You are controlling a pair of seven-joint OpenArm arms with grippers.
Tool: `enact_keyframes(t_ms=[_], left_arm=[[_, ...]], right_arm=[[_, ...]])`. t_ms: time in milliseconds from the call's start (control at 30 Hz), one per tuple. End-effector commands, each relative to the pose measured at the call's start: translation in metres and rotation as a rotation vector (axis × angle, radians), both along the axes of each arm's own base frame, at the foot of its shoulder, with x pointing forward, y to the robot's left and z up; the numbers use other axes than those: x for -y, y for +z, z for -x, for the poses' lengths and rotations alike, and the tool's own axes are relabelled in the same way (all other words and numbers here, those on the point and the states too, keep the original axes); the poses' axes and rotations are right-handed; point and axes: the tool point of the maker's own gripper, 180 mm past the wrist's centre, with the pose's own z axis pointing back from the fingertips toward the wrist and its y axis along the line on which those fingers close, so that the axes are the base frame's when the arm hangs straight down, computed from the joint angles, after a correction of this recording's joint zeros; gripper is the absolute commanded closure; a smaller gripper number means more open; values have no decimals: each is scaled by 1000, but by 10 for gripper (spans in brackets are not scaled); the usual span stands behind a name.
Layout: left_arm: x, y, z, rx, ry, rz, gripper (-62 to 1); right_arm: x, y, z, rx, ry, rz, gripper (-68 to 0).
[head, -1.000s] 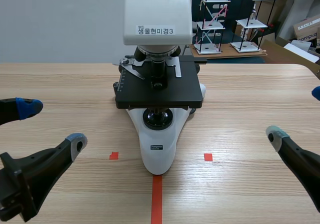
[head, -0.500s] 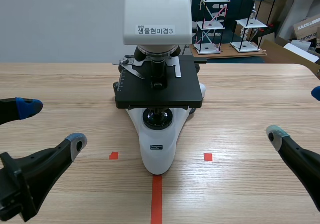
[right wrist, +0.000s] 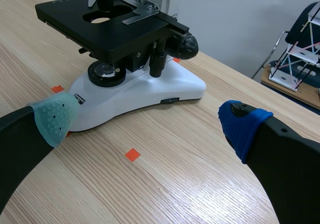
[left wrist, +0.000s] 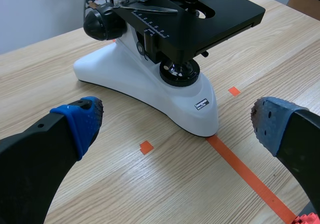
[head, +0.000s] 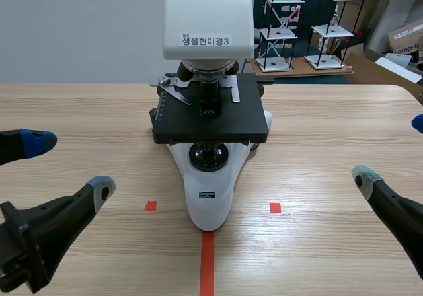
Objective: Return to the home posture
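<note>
A white microscope (head: 210, 98) with a black stage (head: 210, 119) stands at the table's middle, its base on the red tape line. My left gripper (head: 66, 165) hangs open low at the left, nothing between its fingers; in the left wrist view the left gripper (left wrist: 177, 126) has the microscope (left wrist: 150, 69) ahead of it. My right gripper (head: 390, 154) is open at the right edge, also holding nothing; in the right wrist view the right gripper (right wrist: 147, 119) faces the microscope (right wrist: 132, 79) from the other side. Neither gripper touches it.
The wooden table (head: 330, 124) carries red tape marks (head: 275, 207) near the microscope's base. Behind the table's far edge stand white-and-black model racks (head: 284, 32) and cardboard boxes (head: 406, 41).
</note>
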Motion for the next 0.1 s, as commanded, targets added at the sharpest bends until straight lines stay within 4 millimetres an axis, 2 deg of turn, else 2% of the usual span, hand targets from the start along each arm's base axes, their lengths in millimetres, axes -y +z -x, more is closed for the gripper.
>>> enact_keyframes(t_ms=[0, 67], left_arm=[[3, 8, 0, 23, -4, 21, -623], [3, 8, 0, 23, -4, 21, -623]], right_arm=[[-1, 5, -1, 16, 16, -14, -617], [-1, 5, -1, 16, 16, -14, -617]])
